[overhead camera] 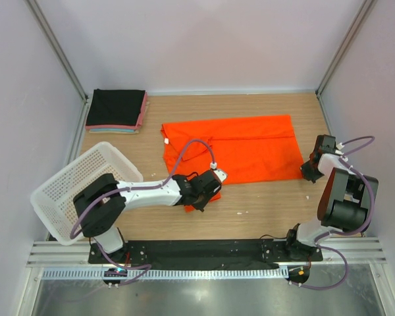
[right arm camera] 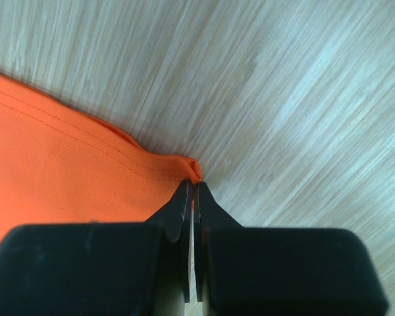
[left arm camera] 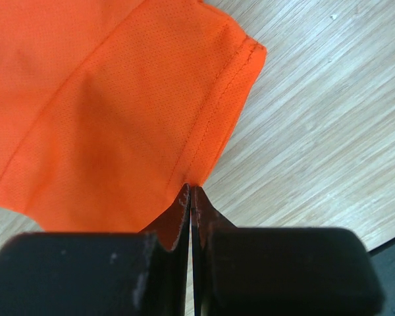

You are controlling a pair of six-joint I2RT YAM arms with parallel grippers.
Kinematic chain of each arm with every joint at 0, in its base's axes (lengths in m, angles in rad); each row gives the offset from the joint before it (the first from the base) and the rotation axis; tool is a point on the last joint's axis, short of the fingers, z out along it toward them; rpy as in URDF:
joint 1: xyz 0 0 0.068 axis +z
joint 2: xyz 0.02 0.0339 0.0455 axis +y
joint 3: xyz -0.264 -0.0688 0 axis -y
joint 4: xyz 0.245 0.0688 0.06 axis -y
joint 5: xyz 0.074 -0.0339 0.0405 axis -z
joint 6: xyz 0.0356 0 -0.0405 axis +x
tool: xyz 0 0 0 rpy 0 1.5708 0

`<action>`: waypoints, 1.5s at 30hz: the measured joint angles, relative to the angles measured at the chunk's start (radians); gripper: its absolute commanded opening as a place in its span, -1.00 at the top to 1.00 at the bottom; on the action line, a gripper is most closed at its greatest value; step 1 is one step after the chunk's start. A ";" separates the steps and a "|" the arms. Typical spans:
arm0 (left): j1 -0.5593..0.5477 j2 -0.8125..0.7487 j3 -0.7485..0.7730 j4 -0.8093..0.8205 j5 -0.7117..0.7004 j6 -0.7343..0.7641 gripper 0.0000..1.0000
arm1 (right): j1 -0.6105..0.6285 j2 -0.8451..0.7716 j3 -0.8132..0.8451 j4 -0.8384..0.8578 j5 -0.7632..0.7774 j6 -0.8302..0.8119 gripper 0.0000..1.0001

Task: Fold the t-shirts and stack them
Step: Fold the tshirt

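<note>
The surface (overhead camera: 263, 204) is light wood with a fine straight grain, walled in on three sides. An orange-red t-shirt (overhead camera: 250, 148) lies spread across its middle, long side running left to right. The cloth is mostly flat, with overlapping layers at the left end and a stitched hem along the near right corner. In the far left corner sits a folded stack: a black t-shirt (overhead camera: 115, 106) on top, a pink t-shirt (overhead camera: 142, 113) under it and a teal t-shirt (overhead camera: 112, 131) at the bottom. A white mesh basket (overhead camera: 76, 187) sits tilted at the left edge, partly overhanging it. A small white speck (overhead camera: 307, 195) lies near the right side.
</note>
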 measured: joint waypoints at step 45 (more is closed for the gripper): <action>0.141 -0.382 -0.415 0.135 0.063 -0.868 0.24 | -0.002 -0.014 -0.043 0.101 -0.147 0.009 0.97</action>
